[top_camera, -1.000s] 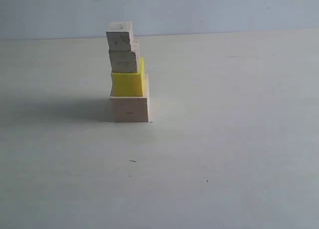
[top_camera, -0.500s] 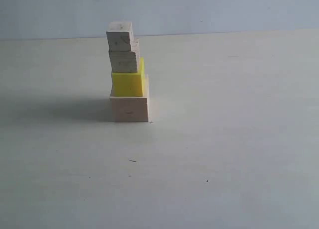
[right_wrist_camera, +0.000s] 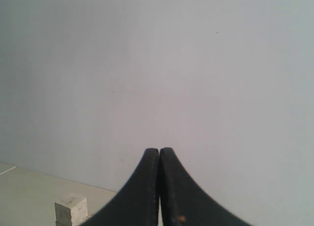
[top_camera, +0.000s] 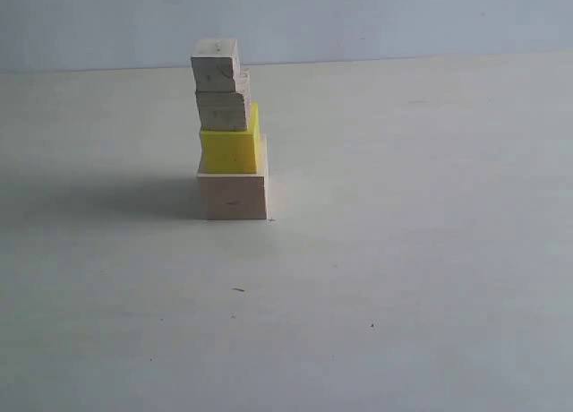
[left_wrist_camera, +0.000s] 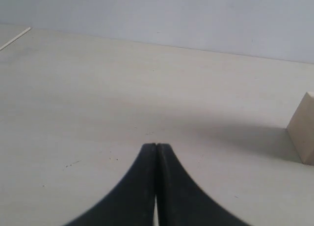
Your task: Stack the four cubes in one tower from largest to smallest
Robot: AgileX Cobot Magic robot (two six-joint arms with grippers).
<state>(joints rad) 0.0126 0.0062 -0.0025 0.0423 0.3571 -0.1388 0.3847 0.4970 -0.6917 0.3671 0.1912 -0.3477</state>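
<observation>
A pale table (top_camera: pixel 403 251) meets a blue-grey wall (top_camera: pixel 403 18). The tower (top_camera: pixel 228 134) stands left of the middle. Its big wood cube (top_camera: pixel 233 197) is on the table, the yellow cube (top_camera: pixel 229 150) is on that, then the third cube (top_camera: pixel 222 110), and the top cube (top_camera: pixel 215 67) sits slightly to the left. The left gripper (left_wrist_camera: pixel 156 146) and right gripper (right_wrist_camera: pixel 159 150) are both closed tight, holding nothing and touching no cube.

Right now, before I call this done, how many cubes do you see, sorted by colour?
Pale wood cubes: 3
Yellow cube: 1
Total: 4
</observation>
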